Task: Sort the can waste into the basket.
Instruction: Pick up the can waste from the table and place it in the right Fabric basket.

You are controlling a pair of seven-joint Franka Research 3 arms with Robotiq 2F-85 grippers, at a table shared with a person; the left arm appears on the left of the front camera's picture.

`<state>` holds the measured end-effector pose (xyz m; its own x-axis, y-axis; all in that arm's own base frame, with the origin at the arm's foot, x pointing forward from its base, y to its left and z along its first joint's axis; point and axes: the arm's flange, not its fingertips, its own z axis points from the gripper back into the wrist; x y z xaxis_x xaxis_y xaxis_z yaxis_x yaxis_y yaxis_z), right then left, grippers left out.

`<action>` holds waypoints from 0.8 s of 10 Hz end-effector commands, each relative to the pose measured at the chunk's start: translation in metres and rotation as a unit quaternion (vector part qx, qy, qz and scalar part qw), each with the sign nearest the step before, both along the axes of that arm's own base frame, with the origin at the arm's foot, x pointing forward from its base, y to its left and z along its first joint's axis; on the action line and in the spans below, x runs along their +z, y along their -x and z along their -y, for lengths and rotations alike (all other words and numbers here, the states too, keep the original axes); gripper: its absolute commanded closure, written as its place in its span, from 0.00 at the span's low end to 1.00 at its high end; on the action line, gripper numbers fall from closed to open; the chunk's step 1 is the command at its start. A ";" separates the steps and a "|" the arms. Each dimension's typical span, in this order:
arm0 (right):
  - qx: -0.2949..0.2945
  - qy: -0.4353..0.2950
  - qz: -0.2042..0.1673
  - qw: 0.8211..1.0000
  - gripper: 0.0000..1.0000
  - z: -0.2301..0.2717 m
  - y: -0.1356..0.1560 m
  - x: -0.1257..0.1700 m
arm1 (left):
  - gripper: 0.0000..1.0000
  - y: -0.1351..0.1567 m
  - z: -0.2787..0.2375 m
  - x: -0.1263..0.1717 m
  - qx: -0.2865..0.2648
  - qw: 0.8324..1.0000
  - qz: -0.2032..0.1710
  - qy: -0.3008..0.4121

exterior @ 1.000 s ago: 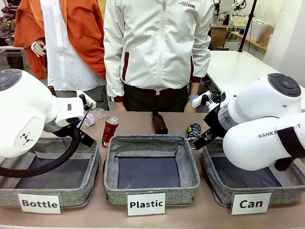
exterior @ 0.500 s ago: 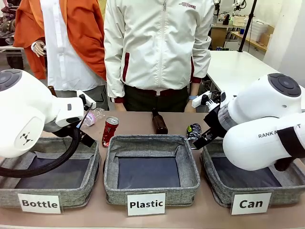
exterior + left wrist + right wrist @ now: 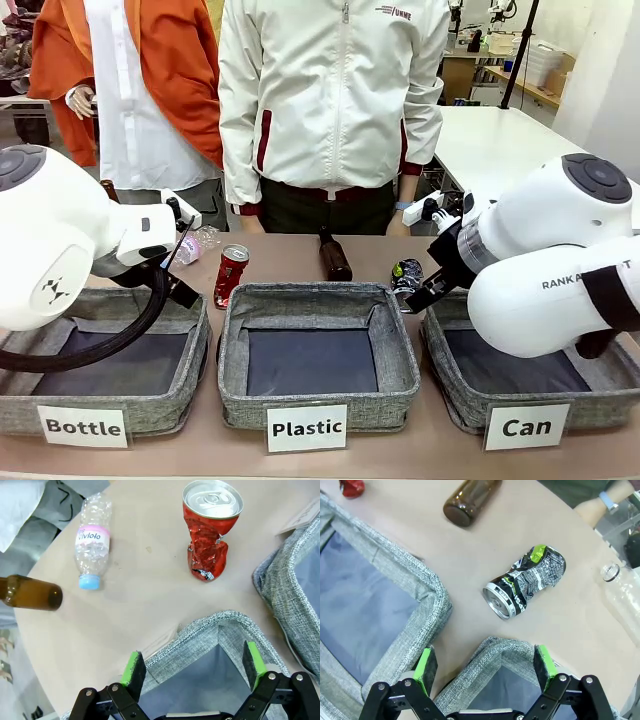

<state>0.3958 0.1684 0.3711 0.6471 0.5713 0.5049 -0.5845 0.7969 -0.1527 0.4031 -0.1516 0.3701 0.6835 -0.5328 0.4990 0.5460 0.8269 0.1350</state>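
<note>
Can basket (image 3: 462, 398), grey felt with dark lining, rightmost of three on the table, just beside the Plastic basket (image 3: 318, 395). Right gripper (image 3: 485, 664) wide open and empty, poised over that basket's far corner. Left gripper (image 3: 193, 662) likewise spread, holding nothing, above the Bottle basket (image 3: 160, 412). Red crushed can (image 3: 231, 274) upright behind the gap between Bottle and Plastic baskets. Dark crushed can (image 3: 525, 587) on its side on the table, just beyond the Can basket's corner.

Table (image 3: 283, 258) bears Can basket (image 3: 447, 388), 2 other baskets (image 3: 320, 293); red can (image 3: 231, 275); dark can (image 3: 407, 277); bottles (image 3: 334, 258).
</note>
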 end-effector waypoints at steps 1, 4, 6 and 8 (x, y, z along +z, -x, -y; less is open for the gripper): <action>0.018 0.007 -0.009 1.000 0.00 0.001 0.003 0.017 | 0.00 0.000 0.000 0.000 0.000 1.000 0.000 0.000; 0.074 -0.095 -0.144 0.982 0.00 0.027 0.034 0.105 | 0.00 0.053 0.002 0.081 -0.088 0.985 -0.113 0.092; -0.004 -0.196 -0.202 0.960 0.00 0.075 0.064 0.154 | 0.00 0.090 -0.039 0.121 -0.179 0.954 -0.135 0.197; 0.013 -0.324 -0.240 0.915 0.00 0.157 0.090 0.182 | 0.00 0.123 -0.114 0.149 -0.252 0.913 -0.131 0.294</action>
